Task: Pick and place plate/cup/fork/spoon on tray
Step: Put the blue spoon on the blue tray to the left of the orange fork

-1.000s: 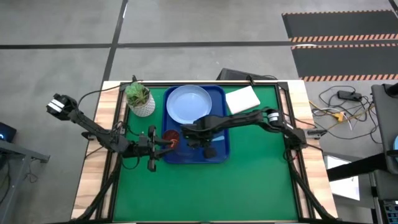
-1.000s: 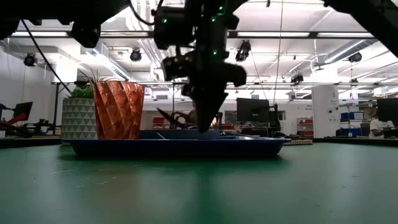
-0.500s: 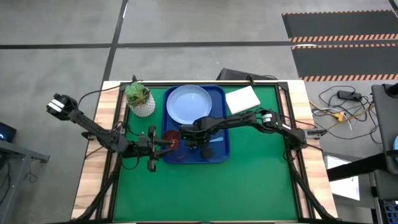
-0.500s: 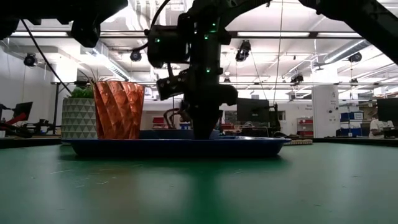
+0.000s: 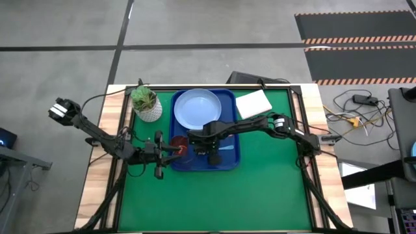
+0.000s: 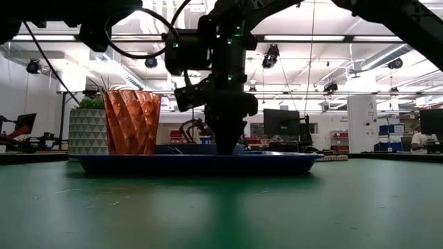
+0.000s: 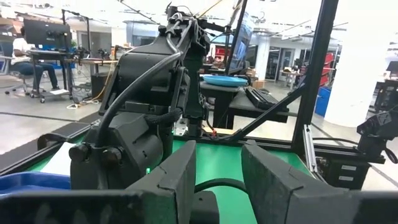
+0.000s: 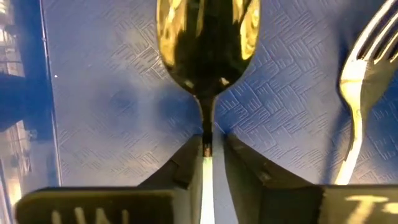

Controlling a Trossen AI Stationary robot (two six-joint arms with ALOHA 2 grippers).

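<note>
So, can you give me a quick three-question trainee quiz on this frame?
1. True or false: the plate lies on the tray.
2. What lies directly under the right tool? A fork, B spoon, C cup.
3. Fill in: the open left tool sits beside the ____.
Key: 1 true; 2 B; 3 cup.

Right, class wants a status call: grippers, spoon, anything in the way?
Right gripper down on tray, fingers astride spoon handle. Left gripper open beside cup. Fork lies alongside spoon, apart; nothing in the way.
</note>
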